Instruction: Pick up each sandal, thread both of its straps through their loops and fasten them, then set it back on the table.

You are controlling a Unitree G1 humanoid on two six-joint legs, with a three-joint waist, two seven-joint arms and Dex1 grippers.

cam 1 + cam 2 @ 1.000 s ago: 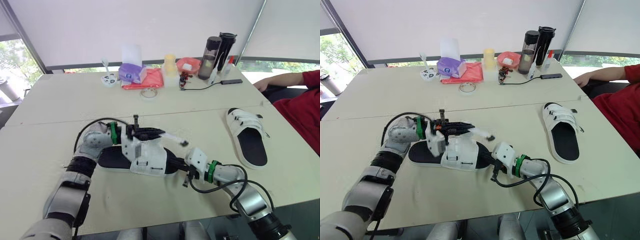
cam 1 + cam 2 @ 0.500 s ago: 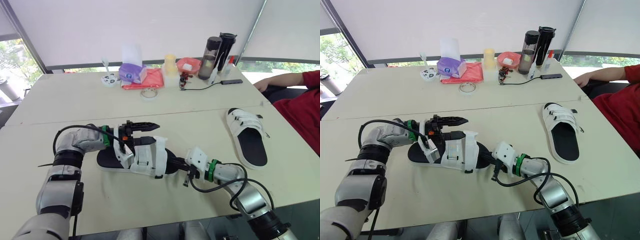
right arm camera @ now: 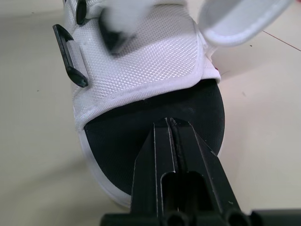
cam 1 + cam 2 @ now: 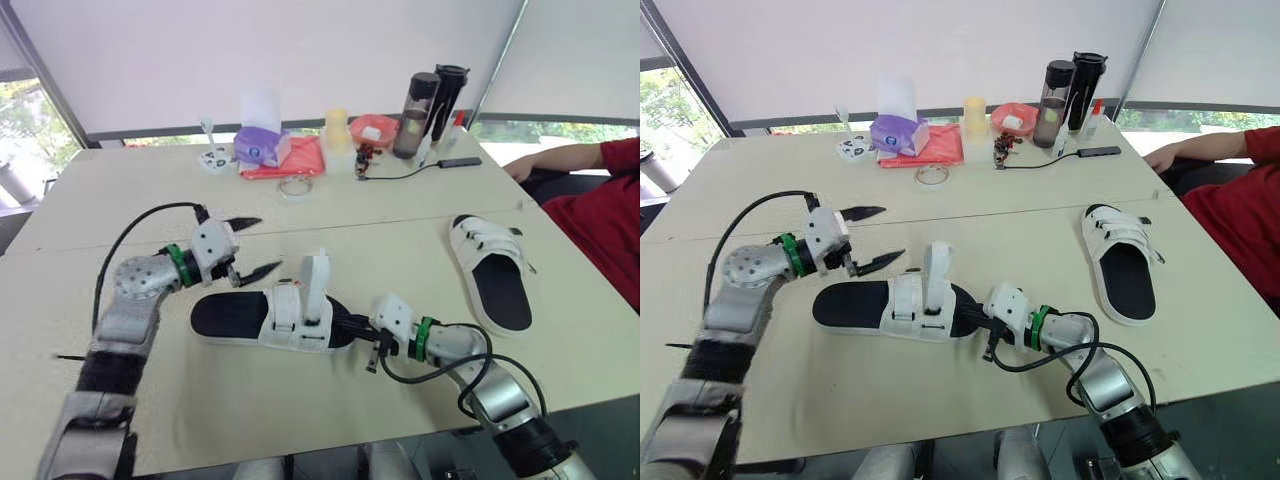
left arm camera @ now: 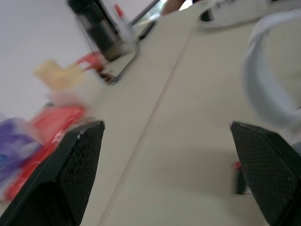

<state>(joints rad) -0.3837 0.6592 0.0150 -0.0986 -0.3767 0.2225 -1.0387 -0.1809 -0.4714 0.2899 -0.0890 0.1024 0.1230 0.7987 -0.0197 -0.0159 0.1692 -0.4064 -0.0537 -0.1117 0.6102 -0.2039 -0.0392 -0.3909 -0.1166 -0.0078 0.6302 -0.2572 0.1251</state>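
— Where is the sandal (image 4: 270, 318)?

— Flat on the table (image 4: 400, 230), near the front edge, sole down. One strap (image 4: 316, 280) stands straight up from its white upper, loose, through no loop.

— And the left claw (image 4: 262, 243)?

— Spread wide and holding nothing. It hangs well above the table beside the heel end, apart from the sandal. In the left wrist view its fingers (image 5: 75, 174) stand far apart with bare table between them.

— The right one?

— The right claw (image 3: 171, 123) is pressed together, its tips lying on the black footbed at the toe end, just short of the white upper. I cannot tell whether it pinches the sole's edge.

— Anything else?

— The second sandal (image 4: 493, 272) lies well apart to the right, sole down, with both straps across its upper. A person's arm (image 4: 560, 160) rests at the table's far right edge.
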